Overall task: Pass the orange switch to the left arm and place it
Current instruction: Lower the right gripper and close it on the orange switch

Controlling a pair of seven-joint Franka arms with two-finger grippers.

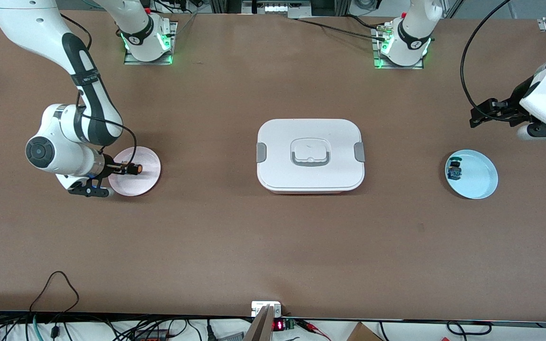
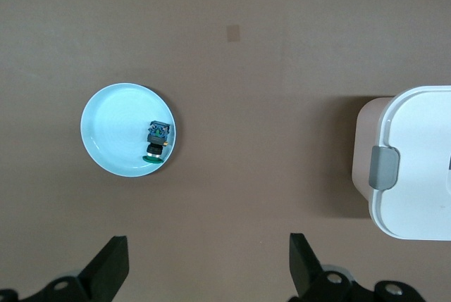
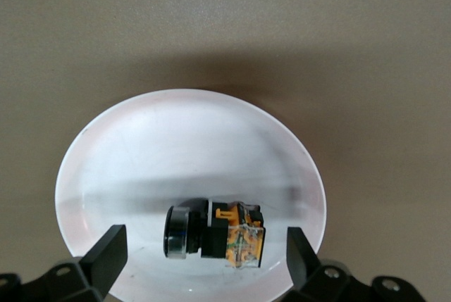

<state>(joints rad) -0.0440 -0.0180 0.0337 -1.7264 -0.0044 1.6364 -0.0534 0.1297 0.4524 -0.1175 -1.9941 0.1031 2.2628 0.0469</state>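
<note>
The orange switch [image 1: 133,168] lies on its side in a pink plate [image 1: 146,181] at the right arm's end of the table. In the right wrist view the switch [image 3: 215,238] lies between the spread fingers without touching them, on the plate [image 3: 176,147]. My right gripper [image 1: 120,167] is open, low over the plate, with a finger on each side of the switch [image 3: 204,256]. My left gripper [image 1: 484,113] is open and empty [image 2: 208,267], up over the table near the left arm's end. The white box [image 1: 310,154] stands closed at the table's middle, between the two plates.
A light blue plate [image 1: 481,182] at the left arm's end holds a small black switch with blue and teal parts [image 1: 454,169]. The left wrist view shows that plate [image 2: 113,126], that switch [image 2: 158,140] and the box's end with a grey clip [image 2: 416,168].
</note>
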